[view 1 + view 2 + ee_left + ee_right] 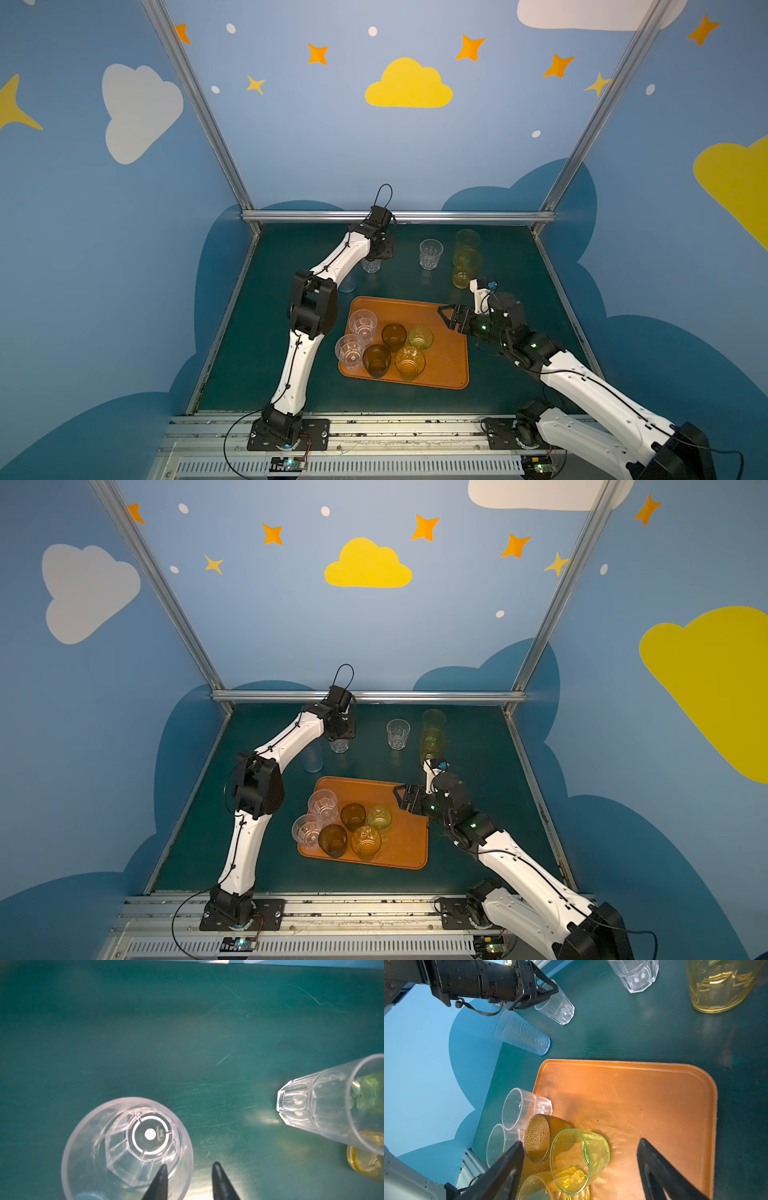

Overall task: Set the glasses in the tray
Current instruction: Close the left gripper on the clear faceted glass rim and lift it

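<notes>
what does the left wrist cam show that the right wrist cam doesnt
Only left wrist: a look down into the clear tumbler, left end effector straddling its wall. Only right wrist: the tray holding the green tumbler, under the open right end effector. Both: that clear tumbler, the second clear tumbler, a yellow tumbler.

Tray: flat orange-brown rectangular plastic tray (451, 365), rounded corners, low rim, lying on dark green tabletop (249, 353).
On tray, left end: upright cluster of two short clear faceted tumblers (363, 322) (350, 350), two dark brown tumblers (394, 334) (377, 359), small green tumbler (420, 336), amber tumbler (410, 360).
Beyond tray, upright: two more clear faceted tumblers (371, 265) (431, 253), one tall yellow tumbler, one tall green tumbler, tall frosted bluish tumbler (312, 759).
</notes>
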You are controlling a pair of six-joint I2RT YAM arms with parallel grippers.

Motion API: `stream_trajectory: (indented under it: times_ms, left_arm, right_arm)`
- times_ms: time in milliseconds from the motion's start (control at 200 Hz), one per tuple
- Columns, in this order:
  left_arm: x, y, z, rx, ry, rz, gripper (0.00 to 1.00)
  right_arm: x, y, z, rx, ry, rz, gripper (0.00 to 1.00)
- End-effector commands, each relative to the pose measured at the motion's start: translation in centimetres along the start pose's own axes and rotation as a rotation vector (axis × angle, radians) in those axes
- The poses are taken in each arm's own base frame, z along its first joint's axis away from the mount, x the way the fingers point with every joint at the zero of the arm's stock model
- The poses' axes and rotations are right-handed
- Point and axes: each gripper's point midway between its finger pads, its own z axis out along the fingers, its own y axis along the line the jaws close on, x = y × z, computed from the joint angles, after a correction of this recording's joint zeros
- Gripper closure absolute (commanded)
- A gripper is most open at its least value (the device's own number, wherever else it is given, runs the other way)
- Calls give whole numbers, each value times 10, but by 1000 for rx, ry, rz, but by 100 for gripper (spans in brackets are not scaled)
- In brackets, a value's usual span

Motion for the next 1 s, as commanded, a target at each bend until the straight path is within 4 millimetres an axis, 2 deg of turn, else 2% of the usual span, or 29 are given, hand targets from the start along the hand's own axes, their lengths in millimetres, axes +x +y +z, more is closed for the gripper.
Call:
stream_trajectory:
  times_ms: [0,160,355,606,726,796,996]
  left_arm:
    - [0,6,5,-24,9,14,67]
    - [1,6,7,-25,12,19,67]
    - [5,3,12,-7,30,20,75]
    - [6,6,16,-29,38,29,75]
    - [7,4,16,-22,41,31,80]
    - [7,3,16,-19,42,32,86]
    - [7,1,14,-17,43,35,94]
  right_arm:
    - [2,-7,1,26,0,20,16]
    - [1,-6,1,25,-1,24,16]
    - [1,-8,2,32,-2,29,16]
    - [0,-8,1,36,0,29,16]
    - [1,-8,2,38,1,31,16]
    - [1,-9,2,40,2,33,16]
    - [0,-8,2,40,1,36,16]
